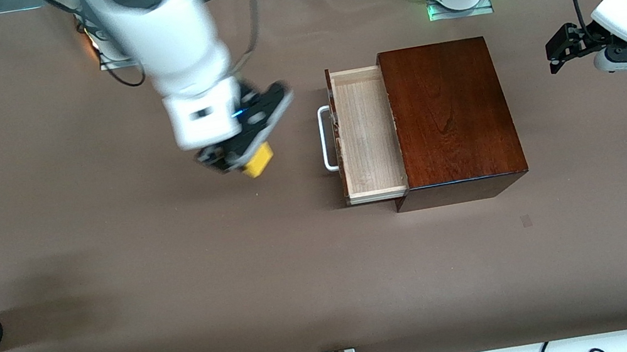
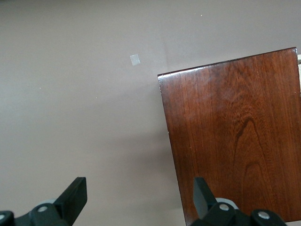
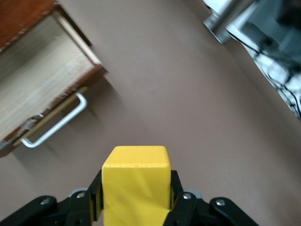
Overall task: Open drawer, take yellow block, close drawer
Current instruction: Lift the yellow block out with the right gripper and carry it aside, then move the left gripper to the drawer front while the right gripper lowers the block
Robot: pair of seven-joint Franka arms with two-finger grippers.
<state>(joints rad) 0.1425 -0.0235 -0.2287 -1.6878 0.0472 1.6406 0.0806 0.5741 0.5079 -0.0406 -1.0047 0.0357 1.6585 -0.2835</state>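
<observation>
Yellow block [image 1: 258,160], pinched in the right claw [image 1: 246,155] over bare tabletop [image 1: 107,236] beside the open drawer [image 1: 367,135], could slip loose if jolted; the left claw [image 1: 569,45] waits, spread wide.

I had the right arm reaching out from its base, wrist tilted, with the right gripper [image 1: 244,159] up in the air over the bare desk [image 1: 109,248], its fingers [image 3: 176,200] clamped on the yellow block [image 3: 136,186]. The left arm waited at its end, the left gripper [image 2: 138,195] hanging with fingers spread apart.
</observation>
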